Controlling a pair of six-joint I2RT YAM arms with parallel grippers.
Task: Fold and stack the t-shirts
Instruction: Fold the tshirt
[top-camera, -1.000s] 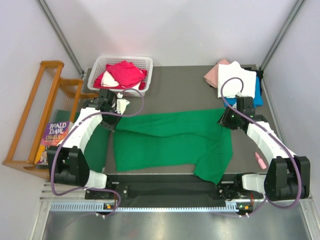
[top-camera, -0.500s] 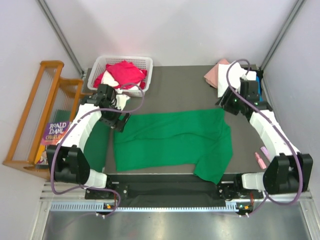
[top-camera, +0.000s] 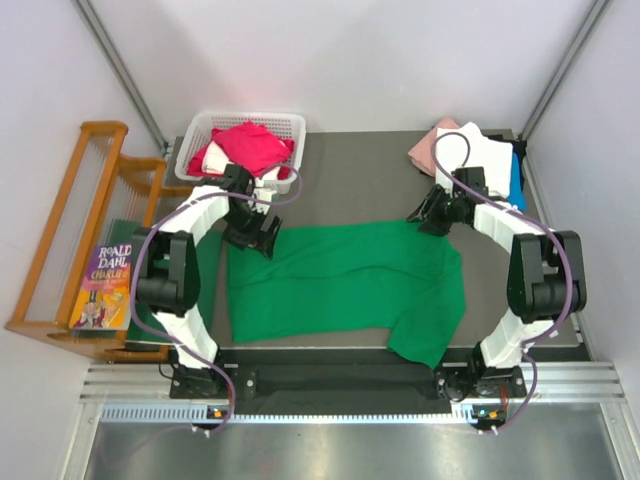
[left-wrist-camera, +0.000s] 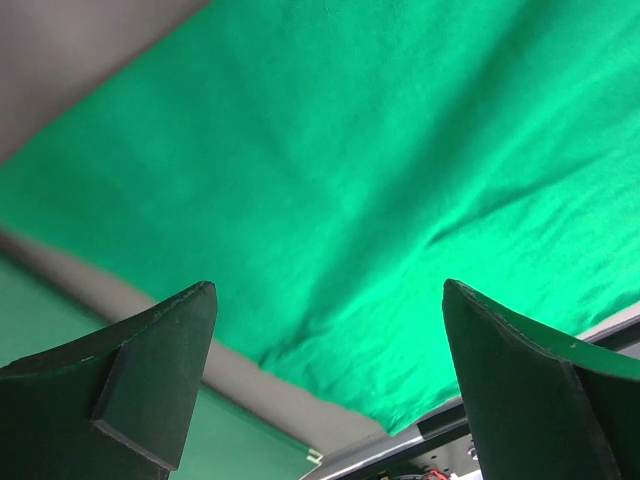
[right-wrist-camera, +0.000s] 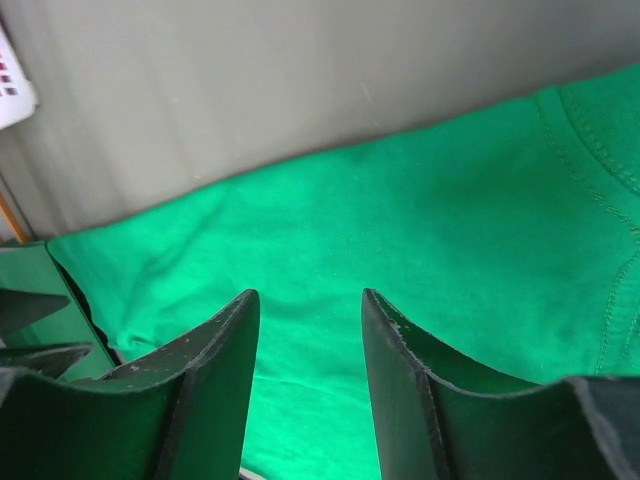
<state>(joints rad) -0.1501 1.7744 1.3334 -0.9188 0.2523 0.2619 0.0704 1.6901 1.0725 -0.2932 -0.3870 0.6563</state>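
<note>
A bright green t-shirt (top-camera: 340, 285) lies spread flat across the middle of the grey table, one sleeve hanging toward the near right edge. My left gripper (top-camera: 255, 236) hovers over its far left corner, jaws wide open and empty; cloth (left-wrist-camera: 380, 150) fills the left wrist view under the gripper (left-wrist-camera: 330, 300). My right gripper (top-camera: 425, 215) hangs over the far right corner, open with nothing between its fingers (right-wrist-camera: 305, 300), the shirt (right-wrist-camera: 450, 220) beneath. Red and white t-shirts (top-camera: 250, 148) fill a basket. Pink (top-camera: 428, 148), white (top-camera: 480, 150) and blue (top-camera: 516, 185) ones are piled at the back right.
The white basket (top-camera: 250, 116) stands at the back left of the table. A darker green mat (top-camera: 200, 285) lies along the left edge, beside the shirt. Off the table to the left are a wooden frame (top-camera: 85, 220) and a book (top-camera: 108, 272).
The left gripper opened wide and let go of the shirt's far left corner. Both grippers moved inward along the shirt's far edge. The shirt's top edge now lies flatter.
</note>
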